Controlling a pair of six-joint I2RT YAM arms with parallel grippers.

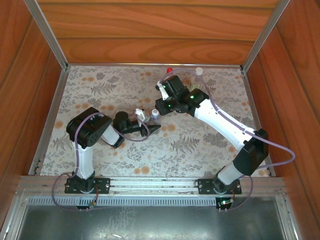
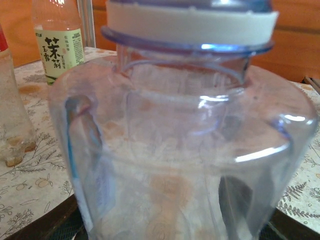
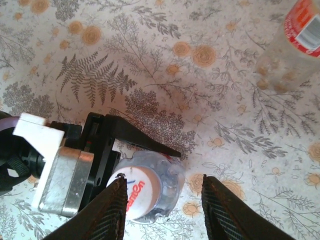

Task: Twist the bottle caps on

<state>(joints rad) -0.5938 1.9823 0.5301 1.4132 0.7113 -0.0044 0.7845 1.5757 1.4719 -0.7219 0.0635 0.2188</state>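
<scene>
The bluish unlabelled bottle [image 3: 172, 180] stands upright near the table's middle, and in the left wrist view it [image 2: 185, 165] takes up most of the frame. A whitish cap [image 3: 140, 192] with red lettering sits on its neck [image 2: 190, 22]. My left gripper [image 1: 149, 125] is shut on the bottle, one black finger [image 3: 135, 132] pressed to its side. My right gripper [image 3: 162, 179] hangs open just above, its fingers on either side of the cap without touching it. The red-capped bottle [image 1: 170, 70] and the white-capped bottle [image 1: 199, 71] stand at the back edge.
The yellow-green labelled bottle [image 2: 57, 40] and the red-and-white labelled bottle [image 3: 300, 35] stand upright on the floral cloth [image 1: 100, 95] behind the held bottle. Wooden walls [image 1: 25, 75] and a metal frame close in the table on three sides.
</scene>
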